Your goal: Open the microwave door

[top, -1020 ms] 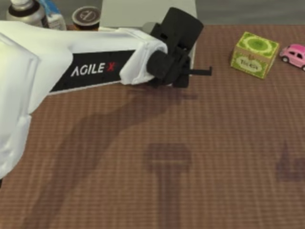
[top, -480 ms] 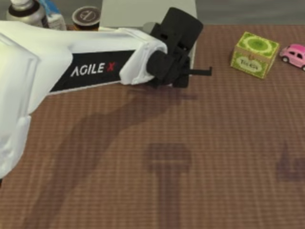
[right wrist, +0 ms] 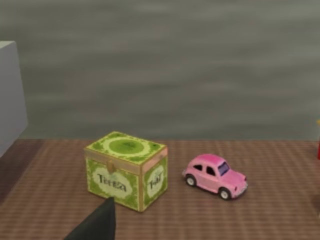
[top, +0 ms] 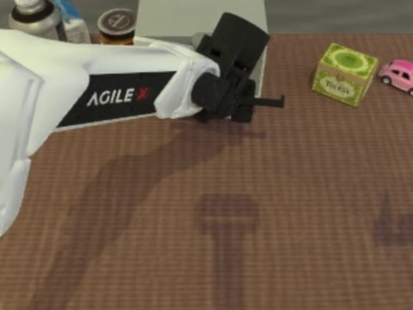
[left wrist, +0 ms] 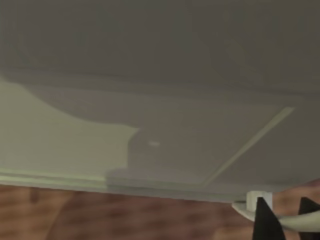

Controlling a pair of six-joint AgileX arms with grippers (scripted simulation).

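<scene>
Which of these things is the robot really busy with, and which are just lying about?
In use: the microwave, its door, the left hand at the door's handle.

Lying about: tea box, pink toy car, bottles and jar at the back left.

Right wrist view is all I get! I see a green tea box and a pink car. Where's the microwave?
Observer: In the top view, the microwave sits at the table's far edge, left of your tea box.
Operator: Is an arm near it?
Observer: Yes, the left gripper is at the microwave's front, near its right corner.
Operator: Is the door open yet?
Observer: I can't tell, because the arm hides the door from above. The left wrist view does show the white handle right at that gripper.
</scene>
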